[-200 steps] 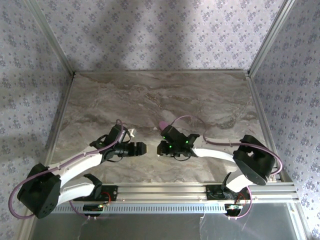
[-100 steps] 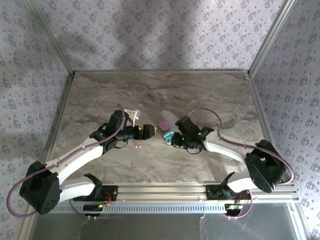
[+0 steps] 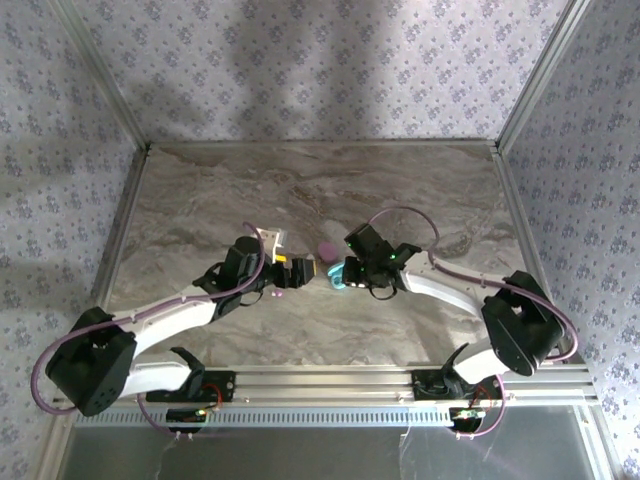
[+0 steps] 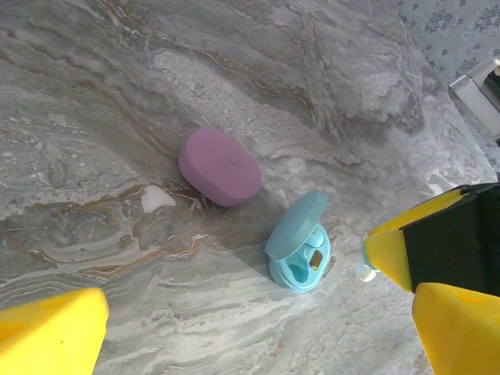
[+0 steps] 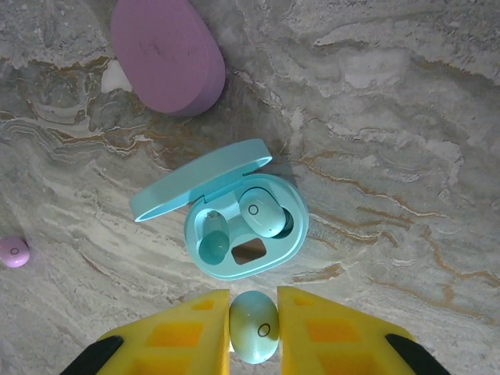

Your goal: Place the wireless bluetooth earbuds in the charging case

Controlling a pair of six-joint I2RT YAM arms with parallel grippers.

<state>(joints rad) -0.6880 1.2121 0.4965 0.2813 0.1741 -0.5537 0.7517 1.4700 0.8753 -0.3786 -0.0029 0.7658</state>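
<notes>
One teal earbud pinched in right jaws, sides hidden; left jaws wide, tips cut off.

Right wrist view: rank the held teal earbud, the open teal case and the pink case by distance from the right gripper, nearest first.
1. The teal earbud: clamped in the right gripper, at the bottom centre.
2. The open teal case: on the table just ahead of the fingertips, in mid-frame.
3. The pink case: farthest, beyond the teal one at the upper left, lid shut.
</notes>
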